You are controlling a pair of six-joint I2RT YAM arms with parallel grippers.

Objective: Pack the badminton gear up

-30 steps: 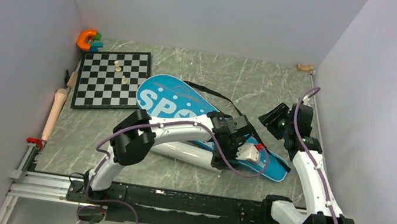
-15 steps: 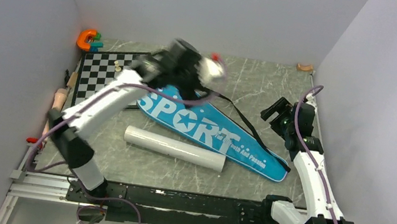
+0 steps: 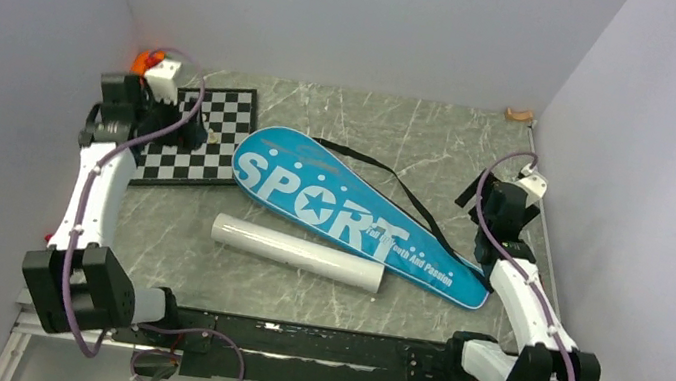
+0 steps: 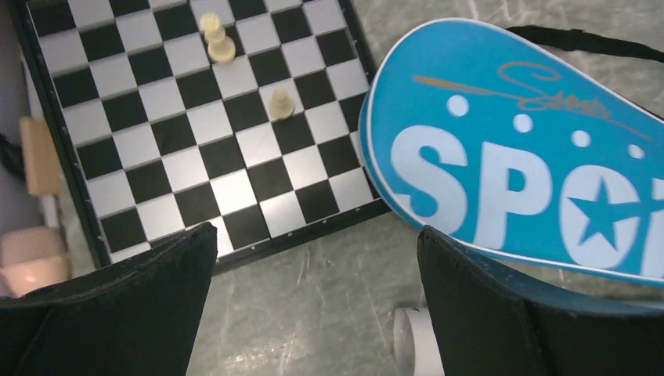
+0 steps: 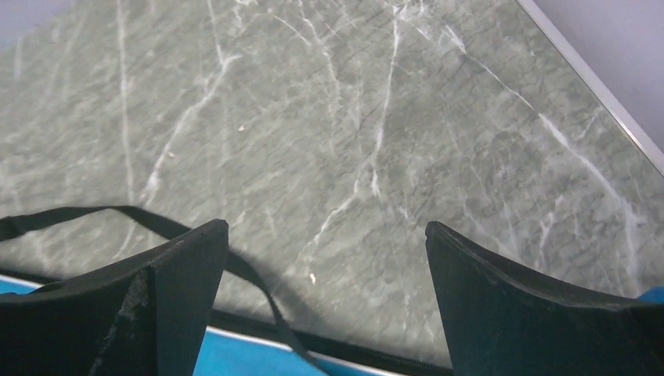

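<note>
– Since a second ago the left arm (image 3: 102, 186) has swung off the bag's narrow end to the far left, over the flat black-and-white chessboard (image 3: 223, 118). And the right arm (image 3: 526, 294)?
– Drawn back a little toward the right wall. The blue racket-shaped fabric bag (image 3: 360, 219) lettered "SPORT" and the long pale-grey tube (image 3: 296, 252) lie where they lay half a second ago, the tube just in front of the bag.
– How do the ends stand to the bag?
– The left gripper (image 4: 313, 233) is spread wide with nothing between its fingers. The bag's broad rounded end lies to its right, right at the chessboard's edge; touching or not, I cannot tell. One end of the tube shows by the right finger.
– And the other?
– The right gripper (image 5: 325, 227) is equally wide and empty, above the bare grey marbled table (image 5: 391, 117). The thin black strap (image 5: 156, 219) runs under it, with the bag's blue edge along the bottom of the wrist view.
– Anything hard to read?
– The left gripper's right finger almost hides the bag's near edge. What the bag holds cannot be seen. Three cream chess pieces (image 4: 221, 48) stand on the chessboard. From above, the left wrist covers the board's far-left corner.
</note>
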